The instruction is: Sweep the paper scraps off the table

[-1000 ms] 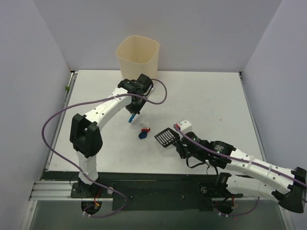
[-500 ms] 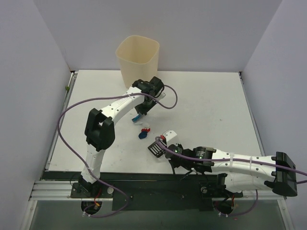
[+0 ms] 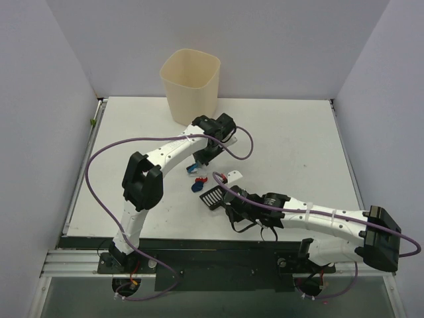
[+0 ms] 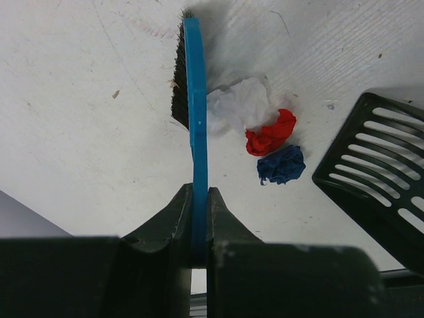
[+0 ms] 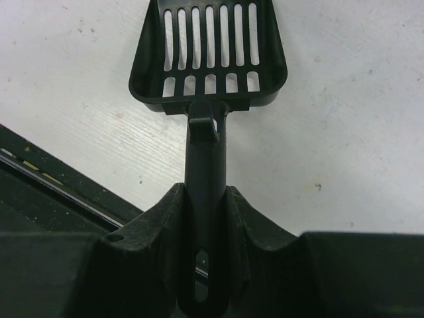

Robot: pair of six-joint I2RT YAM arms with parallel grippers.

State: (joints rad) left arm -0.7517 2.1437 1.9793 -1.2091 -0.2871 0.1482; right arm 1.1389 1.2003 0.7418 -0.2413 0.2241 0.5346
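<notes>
Three paper scraps (image 4: pixel 270 136) lay in a tight cluster on the table (image 3: pixel 291 132), approx. front-centre in the top view: a white wad, a red one & a dark blue one, touching or nearly so. The white wad sat against the blue side of a black-bristled brush (image 4: pixel 195 86), which stood on edge just beside the cluster. The robot's left gripper (image 4: pixel 199 211) was clamped narrow on the brush handle, jaws pressed to both its sides. A black slotted scoop (image 5: pixel 209 50) rested on the table just beside the scraps on their other side, pan end nearest them, w/ a small gap between. The right gripper (image 5: pixel 206 218) held the scoop's handle, jaws closed round it. A cream bin (image 3: pixel 191 79) stood at the table's back edge, well apart from the scraps.
</notes>
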